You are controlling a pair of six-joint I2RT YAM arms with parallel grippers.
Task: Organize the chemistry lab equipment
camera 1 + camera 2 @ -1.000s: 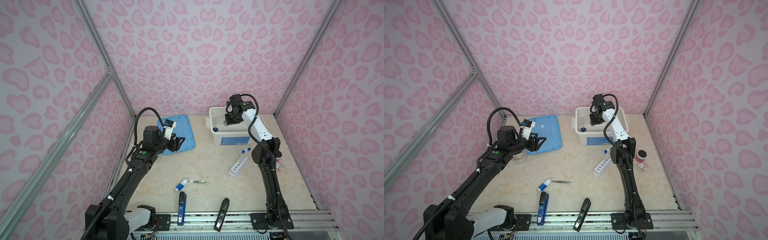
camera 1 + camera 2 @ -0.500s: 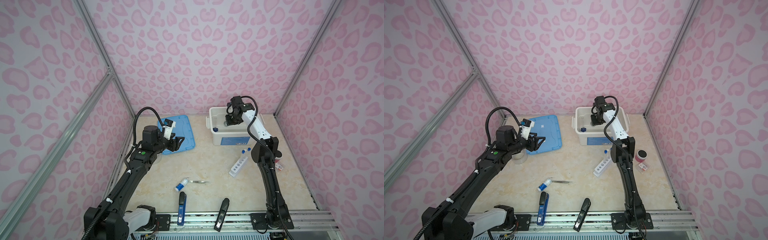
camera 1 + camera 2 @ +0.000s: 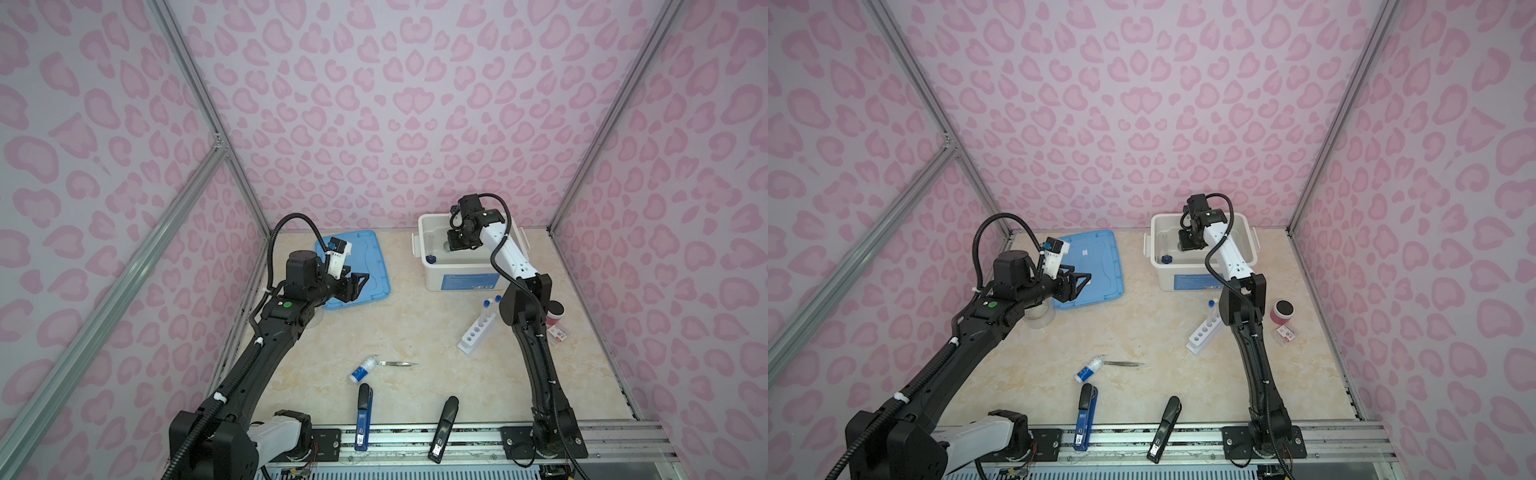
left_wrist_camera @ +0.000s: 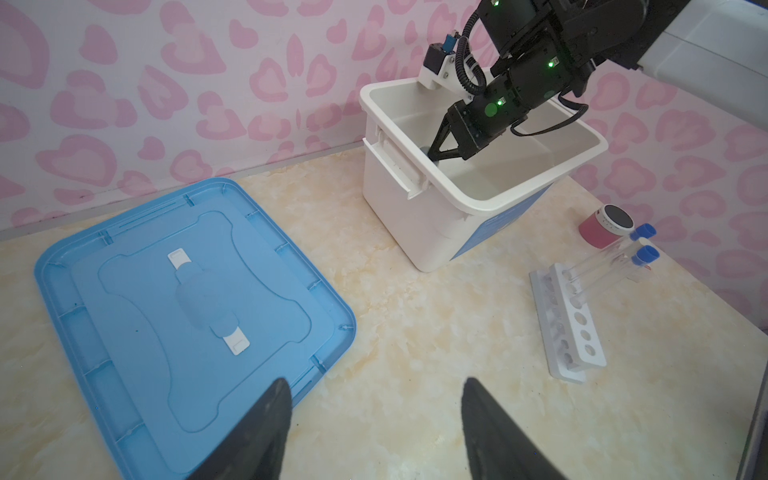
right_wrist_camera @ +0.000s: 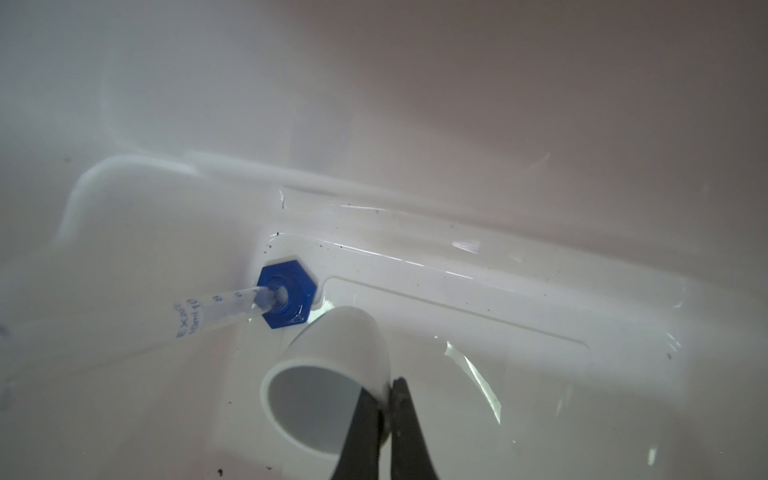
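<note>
Sitting far right on the worktop (image 3: 415, 332), white bin (image 3: 436, 276); blue lid (image 3: 374, 257) lies far left, left gripper (image 4: 374, 382) over its near edge, jaws apart, empty. White holed rack (image 3: 473, 336) with three test tubes (image 3: 485, 311) stands just near of the bin. Blue-based cylinder (image 5: 301, 291) inside bin. Bottle (image 3: 362, 369) and tweezers (image 3: 397, 364) center-near, seemingly touching. Right gripper (image 5: 384, 395) clamped on tiny white cup (image 5: 332, 349) rim, inside bin.

The left arm (image 3: 266, 345), at frame left, and the right arm (image 3: 536, 357), at frame right, are being shown as black jointed links with white shells (image 3: 505, 249), looping black cables (image 3: 291, 220) and green dots (image 3: 286, 304). Tapered black fingers (image 4: 257, 436) are being seen on the left hand (image 4: 374, 380).
</note>
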